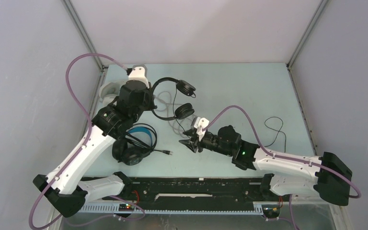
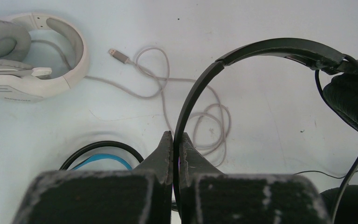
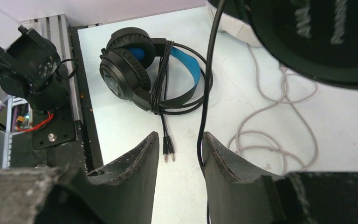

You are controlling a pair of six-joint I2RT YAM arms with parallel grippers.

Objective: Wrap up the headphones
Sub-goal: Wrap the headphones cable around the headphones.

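Note:
My left gripper point(image 1: 148, 104) is shut on the thin black headband of the small on-ear headphones point(image 1: 184, 111) and holds them above the table; the pinched band point(image 2: 200, 84) rises between its jaws point(image 2: 177, 140). My right gripper point(image 1: 188, 138) is open just below the lower ear cup. In the right wrist view the headphones' black cord point(image 3: 206, 102) hangs between the open jaws point(image 3: 180, 137), against the right finger. The black over-ear headphones with the blue headband point(image 1: 133, 143) lie near the left arm, their cord wound around them point(image 3: 161, 74). The white over-ear headphones point(image 2: 28, 56) lie at the back left.
The white headphones' grey cable point(image 2: 168, 79) lies in loose loops under the held headphones, its plug point(image 2: 116, 53) free. A loose stretch of black cord point(image 1: 275, 129) trails on the table to the right. The black base rail point(image 1: 187, 184) runs along the near edge.

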